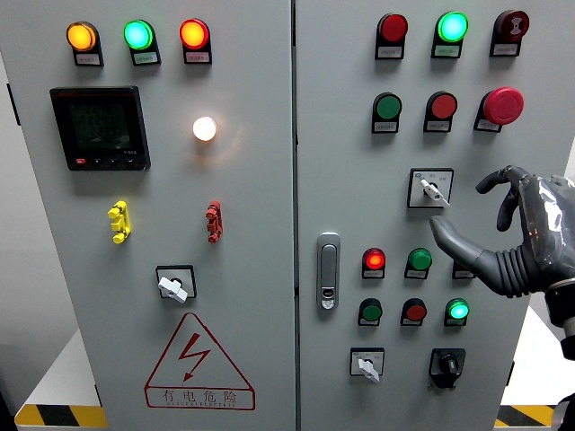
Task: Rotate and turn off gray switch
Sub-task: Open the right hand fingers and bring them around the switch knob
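Observation:
A gray rotary switch (432,189) sits in a square white-and-black plate on the right cabinet door, its knob pointing down to the right. My right hand (460,206) hovers just right of and below it, with the arm entering from the right edge. The fingers (497,180) are spread and slightly curled and hold nothing, and the thumb reaches left under the switch plate without touching the knob. Two similar gray switches show lower down, one (367,365) on the right door and one (173,285) on the left door. My left hand is out of the picture.
Red and green push buttons (419,261) and a lit green lamp (458,311) sit below the hand. There is a red mushroom button (503,105) above it, a black rotary switch (446,365) at the lower right and a door handle (329,270) at the middle seam.

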Controlling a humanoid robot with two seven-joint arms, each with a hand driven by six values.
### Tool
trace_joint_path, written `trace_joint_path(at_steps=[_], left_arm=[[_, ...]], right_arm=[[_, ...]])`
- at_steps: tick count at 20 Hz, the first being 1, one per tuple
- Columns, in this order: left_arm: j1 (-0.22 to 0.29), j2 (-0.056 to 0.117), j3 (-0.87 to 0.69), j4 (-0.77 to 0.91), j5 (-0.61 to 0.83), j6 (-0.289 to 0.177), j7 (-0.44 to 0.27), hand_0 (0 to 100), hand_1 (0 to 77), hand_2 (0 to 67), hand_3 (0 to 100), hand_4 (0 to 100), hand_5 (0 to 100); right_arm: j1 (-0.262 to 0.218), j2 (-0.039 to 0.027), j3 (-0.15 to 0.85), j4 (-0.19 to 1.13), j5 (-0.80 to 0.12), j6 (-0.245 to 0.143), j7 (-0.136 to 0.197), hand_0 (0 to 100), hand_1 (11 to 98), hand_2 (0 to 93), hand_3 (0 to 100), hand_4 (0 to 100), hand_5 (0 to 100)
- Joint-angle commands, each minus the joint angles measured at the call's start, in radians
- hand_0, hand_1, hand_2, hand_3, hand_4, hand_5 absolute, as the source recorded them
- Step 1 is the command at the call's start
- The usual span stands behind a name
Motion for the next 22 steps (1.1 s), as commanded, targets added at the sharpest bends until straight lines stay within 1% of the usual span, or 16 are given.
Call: trace_joint_path(at_steps=[1,7,11,12,13,15,16,17,20,22], left_arm=[[0.000,-0.001,0.000,0.000,0.000,0.000,0.000,0,0.0,13.2,18,10,12],[0.000,-0.001,0.000,0.000,0.000,0.000,0.000,0,0.0,13.2,18,9,12],[0.000,0.001,0.000,0.000,0.000,0.000,0.000,0,0.0,13.2,18,10,12],[0.000,0.001,0.000,0.000,-0.001,0.000,0.000,0,0.0,13.2,18,10,12],[0.000,0.001,0.000,0.000,-0.001,0.000,0.000,0,0.0,13.2,18,10,12],[0.000,-0.001,0.000,0.000,-0.001,0.000,0.000,0,0.0,13.2,18,10,12],[0.000,0.001,0.000,0.000,-0.001,0.000,0.000,0,0.0,13.2,18,10,12],[0.000,0.001,0.000,0.000,0.000,0.000,0.000,0,0.0,13.2,18,10,12],[0.000,0.001,0.000,0.000,0.000,0.000,0.000,0,0.0,13.2,18,10,12],[0.000,-0.001,0.000,0.000,0.000,0.000,0.000,0,0.0,13.2,18,10,12]], right_arm=[[0.010,0.0001,-0.008,-0.016,0.009,0.000,-0.009,0,30.3,50.8,84,100,100],[0.053,0.0001,-0.009,-0.077,0.012,-0.003,-0.010,0,30.1,52.2,84,100,100],[0.059,0.0001,-0.022,-0.098,0.012,-0.017,-0.012,0,30.7,52.5,83,100,100],[0.061,-0.0014,-0.022,-0.104,0.012,-0.020,-0.012,0,30.8,52.8,83,100,100],[0.064,0.0001,-0.022,-0.108,0.012,-0.020,-0.012,0,30.9,53.4,83,100,100],[0.070,0.0001,-0.023,-0.117,0.012,-0.020,-0.012,0,31.1,54.2,83,100,100],[0.071,-0.0014,-0.023,-0.118,0.012,-0.020,-0.012,0,31.1,55.7,83,100,100],[0.079,0.0001,-0.023,-0.126,0.012,-0.020,-0.012,0,31.1,55.6,83,100,100],[0.096,0.0001,-0.023,-0.143,0.012,-0.020,-0.012,0,31.4,55.9,83,100,100],[0.097,0.0001,-0.023,-0.152,0.012,-0.020,-0.012,0,31.3,56.1,83,100,100]])
